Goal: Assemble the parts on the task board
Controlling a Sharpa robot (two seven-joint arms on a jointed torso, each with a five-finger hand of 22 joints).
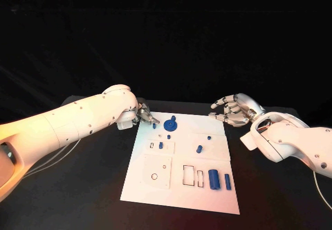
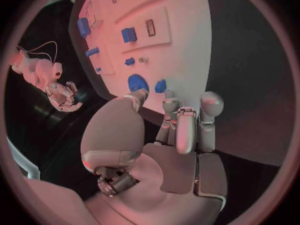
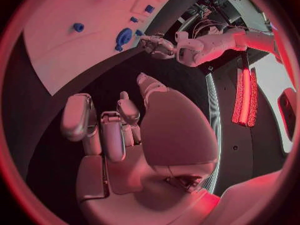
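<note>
Presently, left hand (image 1: 146, 115): fingers apart, empty, just beside the blue disc part (image 1: 170, 125).
Right hand (image 1: 234, 110): fingers loosely spread, holding nothing, beside the task board (image 1: 181, 191) corner.

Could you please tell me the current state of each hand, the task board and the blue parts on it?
left hand: holds nothing, fingertips at the board's far left corner, beside the round part.
right hand: holds nothing, fingers curled, above the table past the board's far right corner.
task board: flat on the table.
round blue part: on the board's far end.
two blue bars: lying at the near right.
</note>
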